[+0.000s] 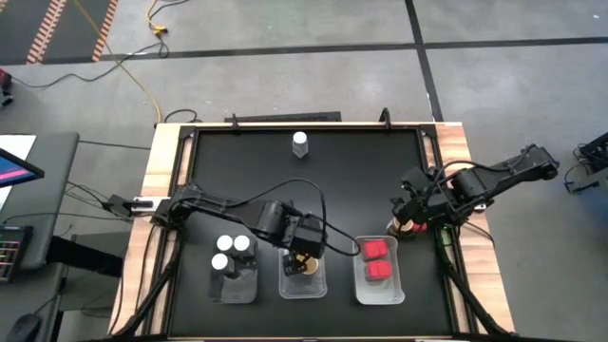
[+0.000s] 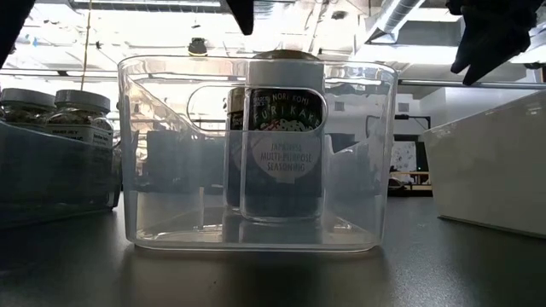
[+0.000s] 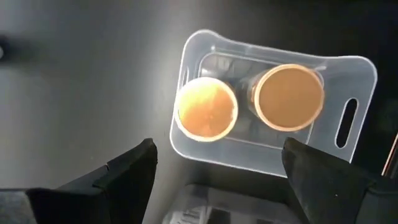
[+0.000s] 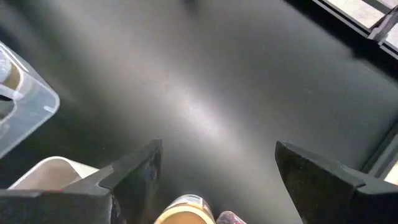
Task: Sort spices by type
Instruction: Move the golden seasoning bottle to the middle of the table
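Observation:
Three trays stand along the near edge. The left tray [image 1: 235, 285] holds three white-capped jars [image 1: 231, 254], the middle tray [image 1: 304, 283] two tan-lidded jars [image 3: 289, 98], and the right tray [image 1: 380, 290] two red-capped jars [image 1: 377, 259]. One white-capped jar [image 1: 300, 144] stands alone near the far edge. My left gripper [image 3: 217, 155] hangs open above the middle tray's tan lids. My right gripper [image 4: 217, 149] is open near the table's right edge, over a tan-lidded jar [image 4: 183, 213] and a reddish one [image 4: 229, 218] that stand on the table.
The black tabletop [image 1: 361, 180] between the trays and the far edge carries only the lone jar and the two jars under my right gripper. Raised wooden rims [image 1: 456, 161] border the table left and right. In the low view the middle tray [image 2: 256, 153] fills the foreground, with the other trays on either side.

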